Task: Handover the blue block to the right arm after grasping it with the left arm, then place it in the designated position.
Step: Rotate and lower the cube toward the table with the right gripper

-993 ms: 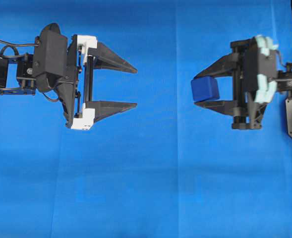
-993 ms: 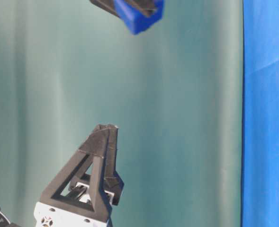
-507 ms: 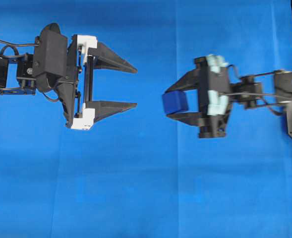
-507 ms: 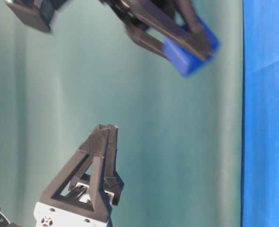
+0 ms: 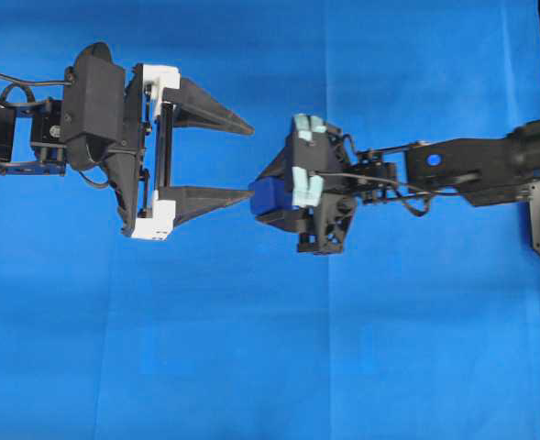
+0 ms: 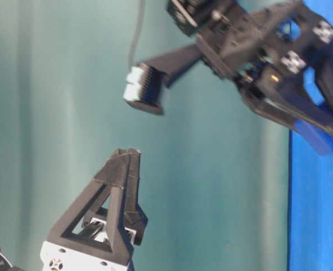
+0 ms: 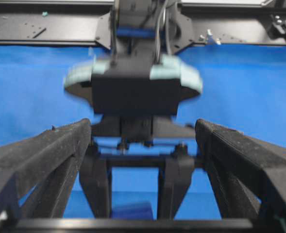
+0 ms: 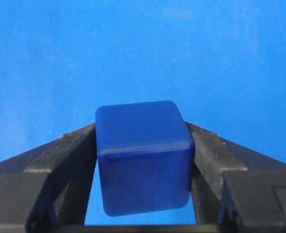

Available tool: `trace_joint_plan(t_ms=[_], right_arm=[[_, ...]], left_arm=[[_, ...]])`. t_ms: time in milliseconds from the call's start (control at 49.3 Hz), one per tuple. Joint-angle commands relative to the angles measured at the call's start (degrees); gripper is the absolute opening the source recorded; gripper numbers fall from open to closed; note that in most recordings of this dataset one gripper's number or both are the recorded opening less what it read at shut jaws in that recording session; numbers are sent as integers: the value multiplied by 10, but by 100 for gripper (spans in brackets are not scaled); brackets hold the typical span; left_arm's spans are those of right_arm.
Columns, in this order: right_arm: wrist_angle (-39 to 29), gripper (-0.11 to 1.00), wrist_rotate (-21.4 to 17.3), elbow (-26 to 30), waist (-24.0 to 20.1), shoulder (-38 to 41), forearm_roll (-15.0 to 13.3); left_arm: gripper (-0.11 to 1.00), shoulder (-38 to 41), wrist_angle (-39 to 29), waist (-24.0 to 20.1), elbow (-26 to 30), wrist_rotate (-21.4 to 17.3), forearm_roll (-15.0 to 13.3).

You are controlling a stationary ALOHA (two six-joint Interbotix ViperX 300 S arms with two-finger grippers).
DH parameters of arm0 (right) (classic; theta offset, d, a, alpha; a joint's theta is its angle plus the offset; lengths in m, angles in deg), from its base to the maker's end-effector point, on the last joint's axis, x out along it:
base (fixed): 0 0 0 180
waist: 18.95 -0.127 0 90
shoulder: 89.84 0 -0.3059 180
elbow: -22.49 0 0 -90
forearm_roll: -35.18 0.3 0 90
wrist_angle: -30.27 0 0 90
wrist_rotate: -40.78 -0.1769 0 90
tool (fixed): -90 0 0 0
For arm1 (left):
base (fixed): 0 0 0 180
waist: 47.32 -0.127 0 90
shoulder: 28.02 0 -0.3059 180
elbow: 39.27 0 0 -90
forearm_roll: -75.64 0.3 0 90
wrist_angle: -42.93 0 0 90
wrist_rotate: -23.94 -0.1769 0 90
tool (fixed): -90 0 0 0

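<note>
While the left arm (image 5: 95, 137) is idling at left with jaws spread wide and empty, the right arm (image 5: 471, 170) is clamping the blue block (image 5: 268, 194) mid-scene, low over the blue worktop (image 5: 270, 367), placement side.

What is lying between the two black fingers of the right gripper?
The blue block sits between the fingers of the right gripper, pinched on both sides. The right wrist view shows it best; below it is only blue cloth.
</note>
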Motion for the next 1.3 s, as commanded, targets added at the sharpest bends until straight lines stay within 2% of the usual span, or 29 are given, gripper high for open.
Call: trace_joint_plan(t_ms=[0,304,567,1277], right_arm=[[23,45,0,20,3,17,8],[61,45,0,31,8,71,40],[76,45,0,31,8,77,42],[50,45,2,33,4,82,43]], left_arm=[[93,-14,3,1,9,0,-1],[93,-15,3,1,6,0,-1],[93,-15,3,1,7,0,-1],[93,-16,3,3,6,0,-1]])
